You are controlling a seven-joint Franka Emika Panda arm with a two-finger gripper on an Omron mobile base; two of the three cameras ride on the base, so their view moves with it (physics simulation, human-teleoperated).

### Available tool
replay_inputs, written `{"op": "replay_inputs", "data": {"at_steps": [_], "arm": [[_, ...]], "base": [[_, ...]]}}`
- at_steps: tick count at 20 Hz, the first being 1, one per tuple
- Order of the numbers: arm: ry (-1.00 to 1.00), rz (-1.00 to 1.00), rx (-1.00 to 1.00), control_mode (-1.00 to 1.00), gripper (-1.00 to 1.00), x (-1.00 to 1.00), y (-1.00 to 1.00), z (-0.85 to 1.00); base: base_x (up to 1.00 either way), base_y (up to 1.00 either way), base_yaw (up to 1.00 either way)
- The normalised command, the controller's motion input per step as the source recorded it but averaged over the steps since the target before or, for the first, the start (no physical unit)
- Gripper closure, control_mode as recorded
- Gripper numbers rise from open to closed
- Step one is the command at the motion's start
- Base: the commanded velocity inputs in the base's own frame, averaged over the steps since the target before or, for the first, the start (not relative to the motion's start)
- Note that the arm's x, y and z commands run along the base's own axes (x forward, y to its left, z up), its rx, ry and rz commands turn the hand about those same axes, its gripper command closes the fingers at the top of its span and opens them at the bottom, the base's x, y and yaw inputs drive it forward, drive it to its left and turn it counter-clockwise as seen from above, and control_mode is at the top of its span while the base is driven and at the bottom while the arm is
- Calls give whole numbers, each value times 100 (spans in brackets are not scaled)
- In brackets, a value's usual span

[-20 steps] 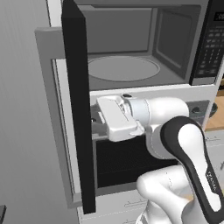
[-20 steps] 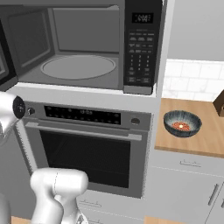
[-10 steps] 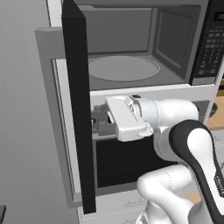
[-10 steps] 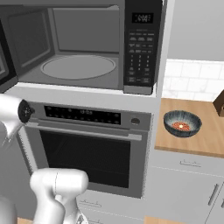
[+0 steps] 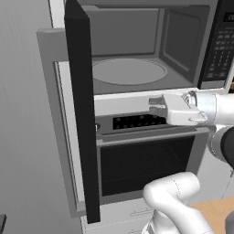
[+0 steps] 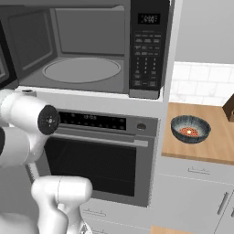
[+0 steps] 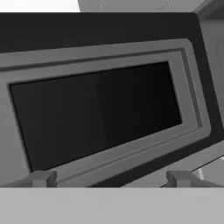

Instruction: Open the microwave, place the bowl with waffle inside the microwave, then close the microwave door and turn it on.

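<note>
Bowl (image 6: 190,129) w/ waffle sits on the worktop nr its front left edge, right of the microwave (image 6: 82,45). Microwave door (image 5: 82,105) swung fully open, turntable bare, so step 1 looks done; placing, closing, starting left. Gripper (image 5: 157,108) empty below the cavity, fingers spread apart.

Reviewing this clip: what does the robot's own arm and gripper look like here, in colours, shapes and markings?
The glossy white arm has rounded, tube-like links and a dark round joint cap with a small hub at its centre. Its boxy white hand ends in a grey two-finger gripper. In the hand view the small finger tips look grey and blocky. No cables or markings show.
</note>
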Motion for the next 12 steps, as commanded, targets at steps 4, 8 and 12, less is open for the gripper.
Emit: {"op": "replay_inputs", "data": {"at_steps": [4,8,12], "arm": [[23,-36,0,-100,-100,-10,-99,0],[28,-36,-1,-100,-100,-8,-100,0],[36,-39,-3,-100,-100,-2,-97,0]], "base": [[0,0,0],[0,0,0],[0,0,0]]}}
